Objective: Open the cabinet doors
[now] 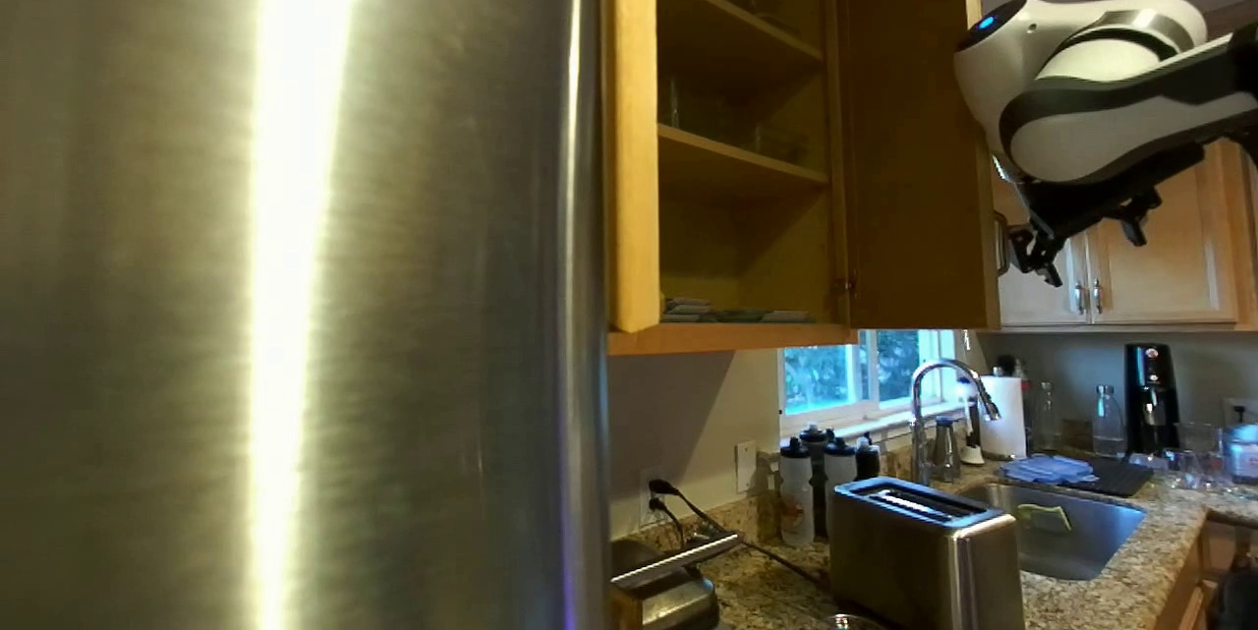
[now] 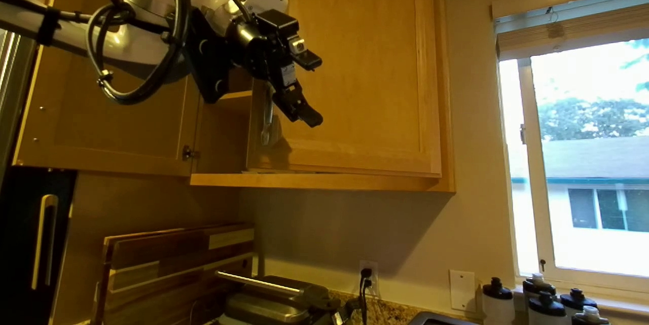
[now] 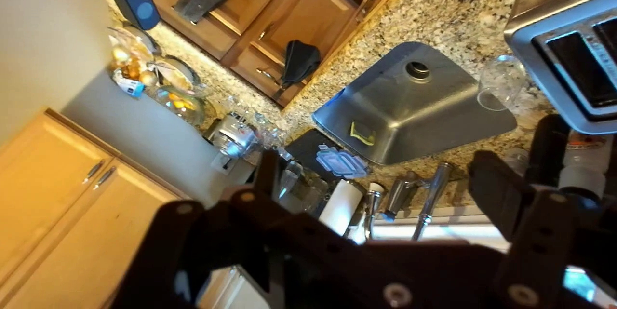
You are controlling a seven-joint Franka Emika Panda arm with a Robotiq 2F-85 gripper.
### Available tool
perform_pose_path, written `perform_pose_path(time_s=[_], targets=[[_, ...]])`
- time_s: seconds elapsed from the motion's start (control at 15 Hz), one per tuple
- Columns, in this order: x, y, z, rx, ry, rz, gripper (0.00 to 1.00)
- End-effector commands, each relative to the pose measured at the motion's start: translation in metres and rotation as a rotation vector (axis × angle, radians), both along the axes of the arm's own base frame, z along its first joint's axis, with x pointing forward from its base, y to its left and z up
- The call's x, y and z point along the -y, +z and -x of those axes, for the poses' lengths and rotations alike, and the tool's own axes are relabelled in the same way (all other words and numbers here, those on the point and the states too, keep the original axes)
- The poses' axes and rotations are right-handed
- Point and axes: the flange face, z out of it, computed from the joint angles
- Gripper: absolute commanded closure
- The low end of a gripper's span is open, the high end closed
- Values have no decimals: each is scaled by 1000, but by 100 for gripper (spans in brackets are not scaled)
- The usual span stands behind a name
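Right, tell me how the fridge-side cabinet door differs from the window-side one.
In an exterior view, the fridge-side door shows its inner face, the window-side door its outer face. The window-side door shows a bar handle there; the fridge-side door shows none. Both are honey-coloured wood with a recessed panel, and both stand open.

In an exterior view, the cabinet (image 1: 727, 339) hangs right of the near fridge (image 1: 442, 276), the gripper (image 1: 1094, 255) right of a cabinet door (image 1: 914, 119). A toaster (image 1: 924, 556) stands on the counter (image 1: 767, 596), bottles (image 1: 796, 502) behind it at left, the sink (image 1: 1091, 534) beyond at right.
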Motion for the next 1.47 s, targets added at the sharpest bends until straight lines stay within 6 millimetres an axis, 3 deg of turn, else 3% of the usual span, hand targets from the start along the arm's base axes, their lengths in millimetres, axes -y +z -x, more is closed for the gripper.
perform_pose_path(time_s=[0.0,0.07,0.13,0.27,0.67,1.07,1.4], targets=[[-28,-10,-9,51,163,-80,0],[-34,-8,-16,93,183,-99,0],[-23,-6,-15,30,121,-62,0],[-33,-6,-21,52,168,-84,0],[-39,-6,-19,44,195,-105,0],[-73,-33,35,-71,330,-200,0],[-114,-27,59,-27,428,-204,0]])
